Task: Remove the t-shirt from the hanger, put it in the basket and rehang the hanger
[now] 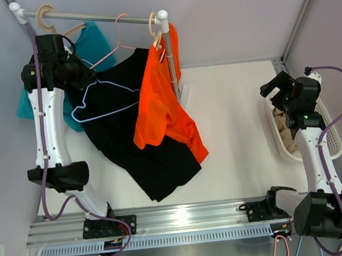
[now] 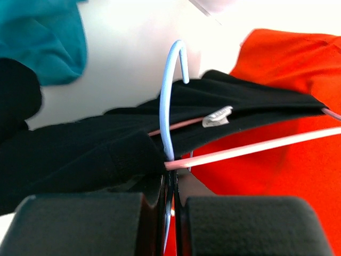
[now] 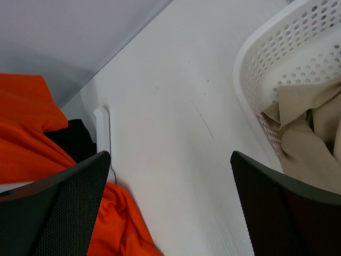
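A black t-shirt (image 1: 131,133) hangs from the rack rail (image 1: 92,16) and drapes down onto the white table. A pink hanger (image 1: 114,47) hooks on the rail above it. My left gripper (image 1: 82,78) is shut on the neck of a light-blue wire hanger (image 1: 102,102) that lies against the black shirt. In the left wrist view the gripper (image 2: 171,181) pinches the blue wire (image 2: 166,117), whose hook is free; the pink wire (image 2: 256,146) crosses the black collar (image 2: 250,104). My right gripper (image 1: 276,85) is open and empty by the basket, also shown in the right wrist view (image 3: 170,176).
An orange t-shirt (image 1: 159,107) hangs on a beige hanger at the rail's right end, by the rack post (image 1: 167,47). A teal shirt (image 1: 89,47) hangs at the left. A white perforated basket (image 1: 335,139) with beige cloth (image 3: 314,122) stands at the right.
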Controlling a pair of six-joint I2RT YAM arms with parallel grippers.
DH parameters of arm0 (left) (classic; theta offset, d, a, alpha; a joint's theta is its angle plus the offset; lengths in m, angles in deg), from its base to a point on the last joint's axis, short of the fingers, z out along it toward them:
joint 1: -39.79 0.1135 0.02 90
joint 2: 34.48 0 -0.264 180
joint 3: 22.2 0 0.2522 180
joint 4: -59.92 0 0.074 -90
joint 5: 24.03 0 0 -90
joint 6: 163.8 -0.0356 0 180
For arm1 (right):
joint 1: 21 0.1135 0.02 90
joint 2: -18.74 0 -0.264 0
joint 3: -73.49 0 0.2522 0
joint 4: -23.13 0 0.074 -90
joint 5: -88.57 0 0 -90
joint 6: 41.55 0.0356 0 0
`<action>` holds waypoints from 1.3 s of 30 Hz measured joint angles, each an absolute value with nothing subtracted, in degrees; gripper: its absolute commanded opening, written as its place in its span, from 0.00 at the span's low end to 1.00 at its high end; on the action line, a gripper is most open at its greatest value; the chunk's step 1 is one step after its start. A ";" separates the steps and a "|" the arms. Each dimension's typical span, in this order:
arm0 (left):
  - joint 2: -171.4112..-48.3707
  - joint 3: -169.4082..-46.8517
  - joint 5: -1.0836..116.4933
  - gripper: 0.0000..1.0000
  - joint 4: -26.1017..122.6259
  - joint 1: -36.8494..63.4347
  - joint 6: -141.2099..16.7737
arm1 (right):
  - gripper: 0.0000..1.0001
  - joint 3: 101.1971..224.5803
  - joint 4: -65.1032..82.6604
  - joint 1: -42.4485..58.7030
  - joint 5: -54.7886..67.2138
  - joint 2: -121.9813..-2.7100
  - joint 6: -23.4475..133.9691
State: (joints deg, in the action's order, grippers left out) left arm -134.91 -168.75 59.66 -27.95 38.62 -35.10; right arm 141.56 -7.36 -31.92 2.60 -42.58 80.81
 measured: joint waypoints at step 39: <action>-134.49 -169.21 36.03 0.01 -22.05 44.13 -23.69 | 1.00 140.88 -6.11 -29.75 4.13 -42.43 80.83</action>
